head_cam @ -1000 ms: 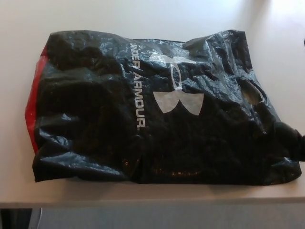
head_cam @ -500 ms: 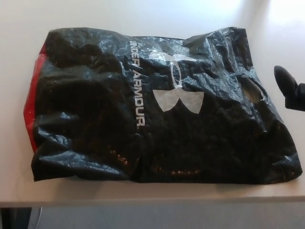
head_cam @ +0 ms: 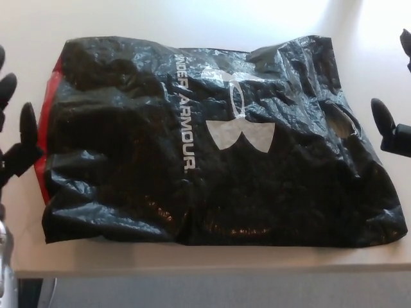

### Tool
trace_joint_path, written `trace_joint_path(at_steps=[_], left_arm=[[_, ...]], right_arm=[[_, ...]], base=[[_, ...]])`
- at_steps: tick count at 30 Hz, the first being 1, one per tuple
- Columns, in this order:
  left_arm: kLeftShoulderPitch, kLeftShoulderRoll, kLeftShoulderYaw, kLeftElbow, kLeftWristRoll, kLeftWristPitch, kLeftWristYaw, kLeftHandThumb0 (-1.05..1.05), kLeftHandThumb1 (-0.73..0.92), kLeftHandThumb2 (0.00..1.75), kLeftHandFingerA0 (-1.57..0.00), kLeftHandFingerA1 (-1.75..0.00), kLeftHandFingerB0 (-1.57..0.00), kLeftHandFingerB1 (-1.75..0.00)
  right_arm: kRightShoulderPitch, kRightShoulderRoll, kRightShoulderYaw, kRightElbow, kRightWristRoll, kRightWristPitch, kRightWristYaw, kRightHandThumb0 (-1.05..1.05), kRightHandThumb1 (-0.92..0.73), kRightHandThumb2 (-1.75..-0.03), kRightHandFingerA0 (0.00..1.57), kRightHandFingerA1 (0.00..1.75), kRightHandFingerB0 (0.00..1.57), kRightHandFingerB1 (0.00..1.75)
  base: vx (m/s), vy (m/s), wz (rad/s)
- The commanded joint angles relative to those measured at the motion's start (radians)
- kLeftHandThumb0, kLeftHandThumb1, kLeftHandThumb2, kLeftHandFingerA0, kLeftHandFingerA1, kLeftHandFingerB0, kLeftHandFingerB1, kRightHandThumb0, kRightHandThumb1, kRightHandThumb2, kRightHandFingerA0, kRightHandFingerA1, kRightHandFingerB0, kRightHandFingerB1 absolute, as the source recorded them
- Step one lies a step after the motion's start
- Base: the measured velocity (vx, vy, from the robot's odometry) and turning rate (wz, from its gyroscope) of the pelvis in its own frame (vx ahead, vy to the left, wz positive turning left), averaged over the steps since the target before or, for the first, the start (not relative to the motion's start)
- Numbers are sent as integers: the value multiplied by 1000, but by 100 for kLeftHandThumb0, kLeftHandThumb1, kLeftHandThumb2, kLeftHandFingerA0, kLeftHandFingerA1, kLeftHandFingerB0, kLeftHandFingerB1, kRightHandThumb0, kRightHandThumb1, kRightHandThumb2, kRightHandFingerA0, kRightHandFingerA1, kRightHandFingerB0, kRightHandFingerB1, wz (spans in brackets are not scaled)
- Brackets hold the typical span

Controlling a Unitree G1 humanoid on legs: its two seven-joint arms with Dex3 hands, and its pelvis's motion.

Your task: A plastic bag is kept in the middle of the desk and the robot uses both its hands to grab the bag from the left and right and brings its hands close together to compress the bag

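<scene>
Bag [head_cam: 218, 141] lay flat on desk [head_cam: 192, 22], left hand [head_cam: 16, 135] and right hand [head_cam: 392, 122] flanked it, fingers spread, nothing grasped.

The left robot hand [head_cam: 16, 135] is cut off by the picture's left edge: only dark fingertips and part of the thumb show, its palm out of frame. The right robot hand [head_cam: 393, 125] is likewise clipped at the right edge, one fingertip and a stub showing. The bench [head_cam: 192, 260] beneath the plastic bag [head_cam: 212, 147] is hidden, and the bag's contents cannot be told
</scene>
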Motion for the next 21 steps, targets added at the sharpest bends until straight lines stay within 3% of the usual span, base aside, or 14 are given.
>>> trace_joint_path(at_steps=[1, 2, 3, 5, 7, 9, 10, 14, 16, 17, 18, 19, 20, 21], left_arm=[[-53, -34, -62, 151, 41, 356, 76, -79, 82, 112, 0, -44, -12, -44], [-63, -45, -65, 168, 28, 356, 67, -72, 92, 71, -9, -36, -15, -27], [-70, -56, -65, 177, 13, 361, 64, -77, 76, 107, -6, -43, -10, -37], [-66, -70, -65, 174, 5, 368, 74, -76, 74, 113, 0, -44, -15, -46], [-64, -85, -62, 207, 13, 317, 105, -35, 52, 112, -3, -51, 0, -47], [-71, -93, -57, 222, 1, 306, 109, -35, 51, 111, -2, -51, 0, -47], [-78, -103, -55, 239, 0, 291, 119, -79, 92, 72, -15, -36, -21, -30], [-93, -129, -34, 290, -30, 270, 122, -79, 92, 70, -16, -35, -22, -29], [-92, -136, -31, 294, -39, 279, 113, -78, 92, 72, -16, -33, -21, -29], [-93, -141, -33, 293, -44, 294, 104, -35, 54, 113, -1, -50, 0, -47], [-95, -147, -28, 295, -57, 300, 93, -35, 54, 112, -2, -51, 0, -47], [-101, -153, -19, 303, -79, 306, 71, -76, 91, 74, -9, -32, -14, -26], [-103, -152, -19, 308, -82, 309, 60, -76, 91, 74, -9, -32, -14, -26], [-103, -150, -20, 314, -88, 307, 32, -75, 78, 111, -7, -38, -7, -28]], right_arm=[[-61, 8, 19, 289, -46, 57, -164, -84, -63, -106, 1, 42, 0, 20], [-58, 2, 25, 326, -48, 43, -167, -92, -67, -107, 7, 35, 7, 15], [-62, -3, 26, 356, -42, 41, -161, -97, -69, -108, 9, 24, 8, 9], [-63, -2, 25, 389, -29, 50, -153, -97, -69, -108, 9, 24, 8, 8], [-60, 1, 34, 433, -32, 25, -175, -93, -67, -108, 8, 31, 7, 14], [-66, 2, 36, 464, -26, -3, -193, -93, -67, -107, 8, 34, 7, 15], [-67, 2, 42, 479, -30, -16, -206, -88, -65, -107, 8, 44, 1, 19], [-77, 11, 65, 542, -28, -40, -228, -92, -68, -109, 7, 40, 6, 15], [-74, 17, 70, 556, -22, -50, -235, -90, -67, -109, 6, 43, 4, 16], [-63, 29, 76, 563, -20, -54, -241, -93, -72, -112, 8, 37, 7, 15], [-56, 35, 81, 568, -21, -57, -244, -93, -75, -114, 8, 31, 7, 13], [-50, 41, 88, 576, -22, -60, -247, -98, -80, -118, 10, 25, 9, 8], [-49, 44, 89, 581, -19, -59, -249, -98, -80, -118, 10, 25, 9, 8], [-43, 51, 94, 587, -19, -70, -260, -97, -82, -119, 9, 24, 8, 9]], base=[[0, 0, 0], [0, 0, 0], [0, 0, 0], [0, 0, 0], [0, 0, 0], [0, 0, 0], [0, 0, 0], [0, 0, 0], [0, 0, 0], [0, 0, 0], [0, 0, 0], [0, 0, 0], [0, 0, 0], [0, 0, 0]])
